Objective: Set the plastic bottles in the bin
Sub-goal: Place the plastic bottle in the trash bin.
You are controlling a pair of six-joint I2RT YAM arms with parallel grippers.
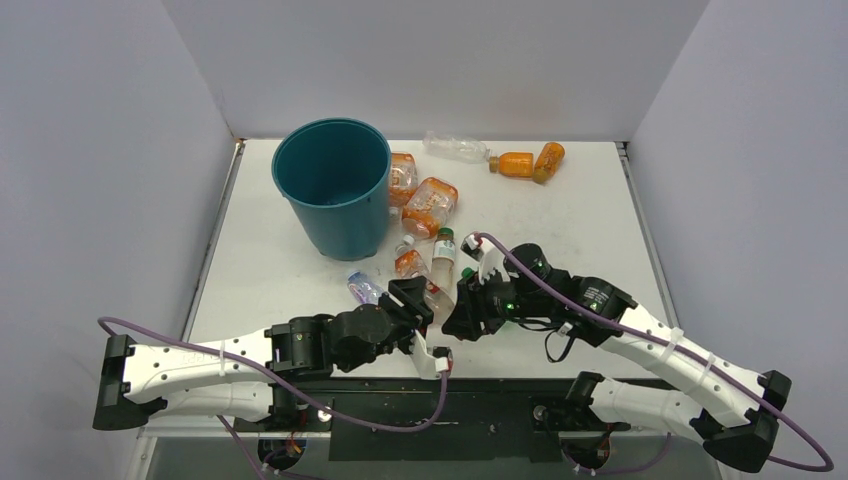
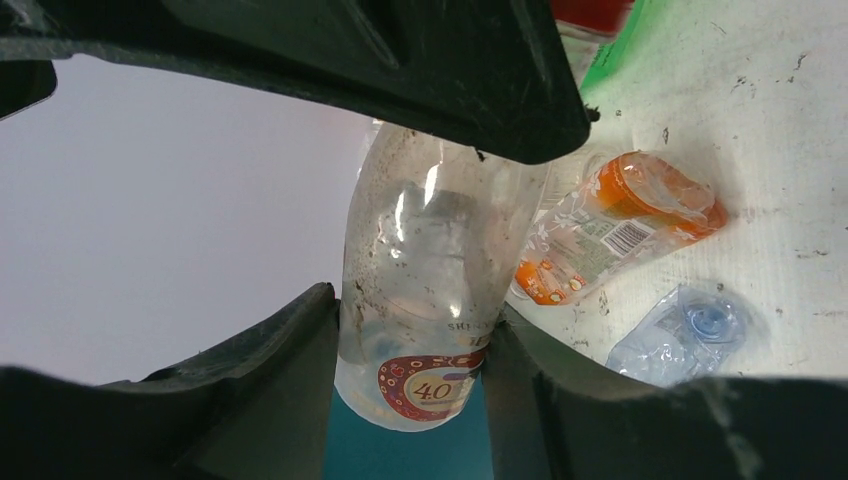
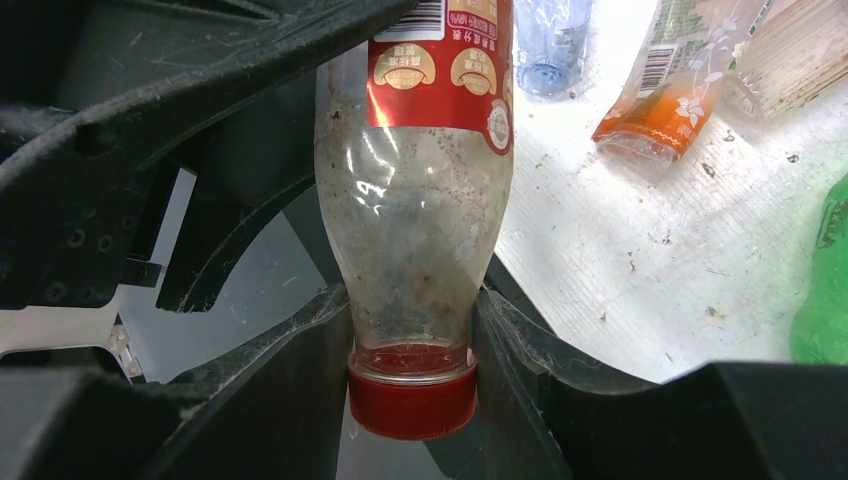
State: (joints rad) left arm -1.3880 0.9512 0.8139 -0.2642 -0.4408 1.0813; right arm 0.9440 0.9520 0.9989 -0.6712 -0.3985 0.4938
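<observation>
My two pairs of jaws grasp one thing: the red-capped bottle [image 3: 415, 220], high over the near middle of the surface [image 1: 580, 220] and well apart from the bin [image 1: 345, 220]. My right jaws are clenched on its neck just above the cap. My left jaws press both sides of its lower body, at the red label.

I judge this a hand-over. The bin stands far left, on my left arm's side, so the bottle goes to the arm better placed to reach it. Gripping the neck and the body separately gives each pair room without fingers meeting.

The other bottles lie loose. A crushed orange bottle [image 2: 620, 225] and a blue bottle [image 2: 690, 335] lie just beyond my left jaws. A green bottle [image 3: 825, 280] is cut off at the edge of the right wrist view. A clear bottle [image 1: 455, 148] and two orange bottles [image 1: 530, 162] rest along the far edge.

From above, my wrists cover the held bottle only partly, and it is well clear of the surface. I cannot tell how firmly my left jaws bite, since the wall shows no dent. The bin's floor is partly hidden behind its near wall. A teal patch past the bottle in the left wrist view is probably the bin.
</observation>
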